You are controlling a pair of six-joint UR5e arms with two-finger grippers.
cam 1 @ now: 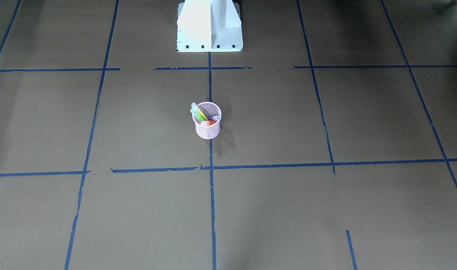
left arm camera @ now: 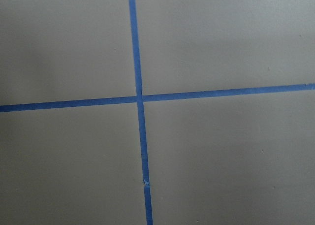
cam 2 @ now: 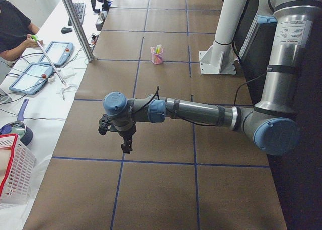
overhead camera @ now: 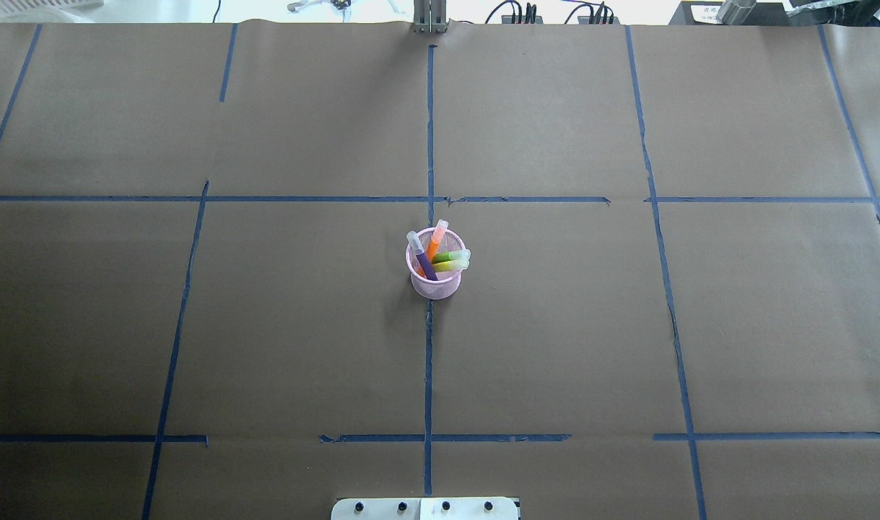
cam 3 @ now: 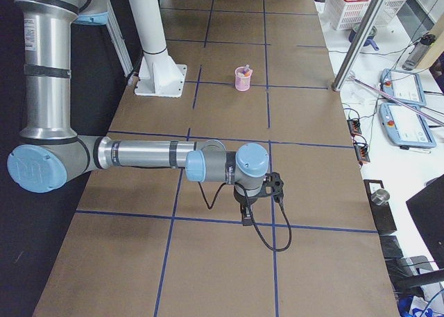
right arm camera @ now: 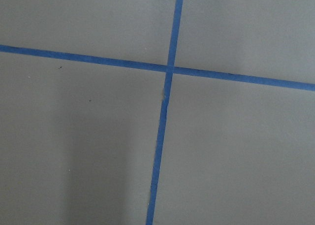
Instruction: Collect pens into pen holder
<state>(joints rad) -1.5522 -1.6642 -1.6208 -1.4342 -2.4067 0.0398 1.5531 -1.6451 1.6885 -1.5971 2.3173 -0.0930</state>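
At the near edge of the tabletop, seen from overhead, the robot's white base plate sits on brown paper marked into squares with blue tape.

Toward either end, caught only by the side cameras, both arms stretch out low over the paper. The left arm carries the left tool pointing down above the paper, clear of the surface. From that view I cannot tell how far its fingers are parted, but they hold nothing. The right arm holds the right tool pointing down near a tape line, with a black cable looping below it. Its opening cannot be told either, but it holds nothing.

Farther out, at the tabletop's middle, the pink mesh pen holder stands upright on the centre tape line, well apart from both tools. Four pens stand in it, caps up and leaning on the rim. The purple pen tilts toward the robot's left and the orange pen toward the far side. The green pen and the yellow pen lie side by side toward the robot's right.
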